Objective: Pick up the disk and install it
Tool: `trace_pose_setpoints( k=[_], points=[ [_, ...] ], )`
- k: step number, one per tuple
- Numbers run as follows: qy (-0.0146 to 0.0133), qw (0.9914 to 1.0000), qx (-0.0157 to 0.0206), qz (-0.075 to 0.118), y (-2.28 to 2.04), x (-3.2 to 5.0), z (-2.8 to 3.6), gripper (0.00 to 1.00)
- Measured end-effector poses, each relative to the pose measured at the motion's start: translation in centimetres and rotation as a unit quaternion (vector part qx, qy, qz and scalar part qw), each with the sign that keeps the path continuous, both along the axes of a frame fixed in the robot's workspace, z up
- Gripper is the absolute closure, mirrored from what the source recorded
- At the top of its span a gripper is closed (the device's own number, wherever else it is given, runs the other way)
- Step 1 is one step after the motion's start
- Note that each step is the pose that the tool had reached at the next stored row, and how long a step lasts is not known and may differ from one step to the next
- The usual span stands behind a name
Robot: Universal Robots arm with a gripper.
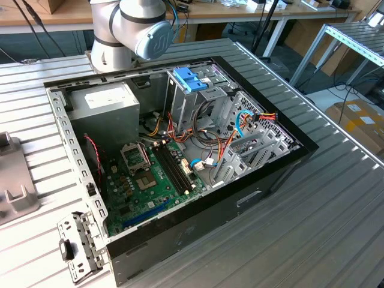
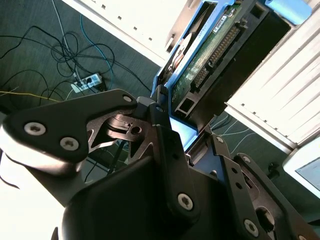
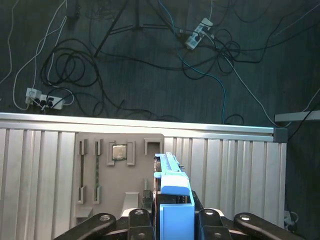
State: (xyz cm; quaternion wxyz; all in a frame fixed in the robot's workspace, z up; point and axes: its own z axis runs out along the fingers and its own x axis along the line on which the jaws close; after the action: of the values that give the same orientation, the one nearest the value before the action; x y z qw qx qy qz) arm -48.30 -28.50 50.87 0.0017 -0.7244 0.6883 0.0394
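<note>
Clamping the disk (image 3: 173, 197) by its blue carrier, the gripper (image 3: 174, 222) stood closed on both its sides, over the slatted table (image 3: 40, 165). Pickup appeared complete; installation was outstanding. In the exterior view, the open computer case (image 1: 210, 210) held its drive cage (image 1: 204, 99) at one o'clock of the motherboard (image 1: 150, 180).

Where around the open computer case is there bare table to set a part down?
Bare: the ribbed table between the case and the exterior view's right edge. Crowded: inside the case, cables over the motherboard; on that view's left, a grey fixture and metal bracket. The gripper holds the disk.
</note>
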Motion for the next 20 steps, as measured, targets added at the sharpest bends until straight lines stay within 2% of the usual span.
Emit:
trace_pose_setpoints(
  k=[20],
  points=[
    [0.0000,1.00000,0.0000,0.000,0.00,0.00,2.02,0.63]
  ],
)
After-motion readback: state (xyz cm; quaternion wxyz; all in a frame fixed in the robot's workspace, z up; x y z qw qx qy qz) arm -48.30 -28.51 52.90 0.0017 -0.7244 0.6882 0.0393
